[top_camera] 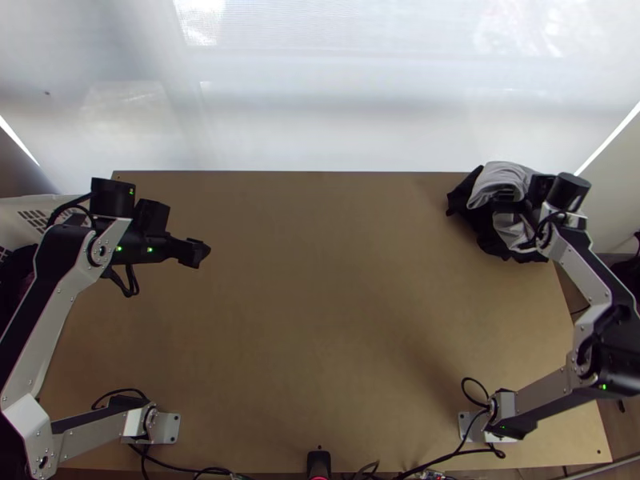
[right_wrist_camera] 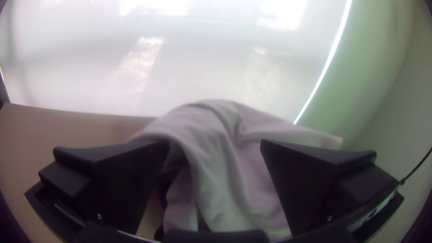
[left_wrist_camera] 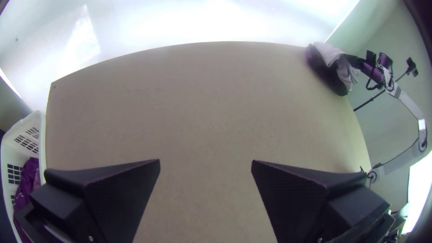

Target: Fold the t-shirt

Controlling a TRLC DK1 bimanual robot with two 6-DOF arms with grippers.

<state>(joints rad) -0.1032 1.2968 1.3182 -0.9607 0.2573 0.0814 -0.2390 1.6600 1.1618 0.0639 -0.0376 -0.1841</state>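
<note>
"What was in the basket (left_wrist_camera: 43,135)?"

"Purple cloth (left_wrist_camera: 29,175), loosely heaped. The basket was white, with slotted sides, and stood just beside the bench (top_camera: 320,320) at its left end."

"And the bench itself?"

"Light wood, with a broad bare middle. A bright, whitish screen (top_camera: 360,104) rose beyond its far edge, and a pale wall (left_wrist_camera: 382,58) stood to the right. Black cables (top_camera: 456,454) looped along the near edge."

"Where was the shirt (top_camera: 498,174)?"

"At the far right corner of the bench, bunched into a heap. Grey folds curved over the top, soft and rumpled, and black cloth (top_camera: 484,232) showed under and around them. I couldn't tell whether the black was part of the same piece."

"Had the right gripper (top_camera: 504,202) got hold of it?"

"It was right at the heap. Its jaws stood wide apart with grey folds showing between them, so they weren't clamped. Whether either side touched the cloth, I couldn't tell."

"What about the left gripper (top_camera: 200,252)?"

"Over the left part of the bench, well apart from the shirt. Its jaws were spread wide too, and empty."
</note>
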